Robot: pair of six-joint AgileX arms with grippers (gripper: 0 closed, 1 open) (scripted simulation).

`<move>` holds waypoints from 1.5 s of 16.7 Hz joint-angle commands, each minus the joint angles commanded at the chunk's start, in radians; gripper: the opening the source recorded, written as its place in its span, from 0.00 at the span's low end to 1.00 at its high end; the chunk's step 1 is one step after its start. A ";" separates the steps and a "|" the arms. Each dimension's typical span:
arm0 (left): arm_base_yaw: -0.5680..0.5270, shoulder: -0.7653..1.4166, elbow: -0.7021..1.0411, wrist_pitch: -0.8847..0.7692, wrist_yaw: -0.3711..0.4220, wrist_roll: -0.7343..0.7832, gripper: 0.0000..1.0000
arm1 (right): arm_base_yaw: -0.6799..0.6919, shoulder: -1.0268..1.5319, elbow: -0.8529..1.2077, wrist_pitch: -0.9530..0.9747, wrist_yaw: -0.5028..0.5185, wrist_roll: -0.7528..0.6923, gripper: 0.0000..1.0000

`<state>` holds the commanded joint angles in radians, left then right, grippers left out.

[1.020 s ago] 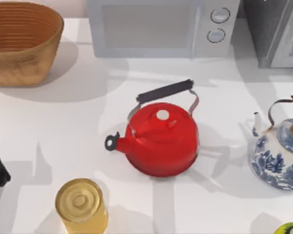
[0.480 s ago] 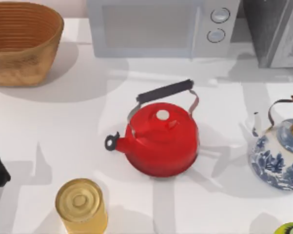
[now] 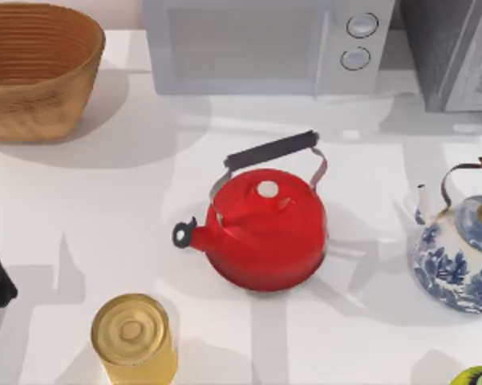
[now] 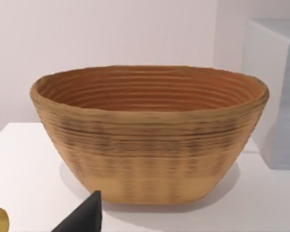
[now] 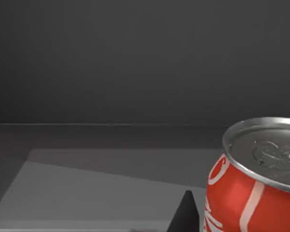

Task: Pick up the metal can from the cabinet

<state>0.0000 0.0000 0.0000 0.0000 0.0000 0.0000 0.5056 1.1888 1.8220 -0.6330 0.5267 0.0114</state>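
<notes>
In the right wrist view, a red metal can (image 5: 253, 181) is standing upright on a grey cabinet shelf (image 5: 87, 188), with one dark fingertip (image 5: 183, 215) of the right arm's jaws just beside it; how far the jaws are gaping cannot be told. Out on the white bench (image 3: 104, 208), a red kettle (image 3: 265, 228) is sitting at centre, with a woven basket (image 3: 36, 68) at the far left and a microwave (image 3: 265, 44) along the back.

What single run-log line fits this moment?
right arm: beside red metal can in dark cabinet | left arm: facing basket | can: upright, not lifted

txt: none legible | red can (image 5: 251, 193): white script marks, unreadable | microwave (image 3: 269, 44) knobs: no nums
</notes>
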 joint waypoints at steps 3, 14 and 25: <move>0.000 0.000 0.000 0.000 0.000 0.000 1.00 | -0.033 -0.076 -0.126 0.039 -0.036 -0.001 0.00; 0.000 0.000 0.000 0.000 0.000 0.000 1.00 | -0.289 -0.696 -1.105 0.374 -0.309 -0.004 0.00; 0.000 0.000 0.000 0.000 0.000 0.000 1.00 | -0.503 -1.183 -1.814 0.630 -0.524 -0.011 0.00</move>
<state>0.0000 0.0000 0.0000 0.0000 0.0000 0.0000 0.0030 0.0061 0.0081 -0.0031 0.0027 0.0002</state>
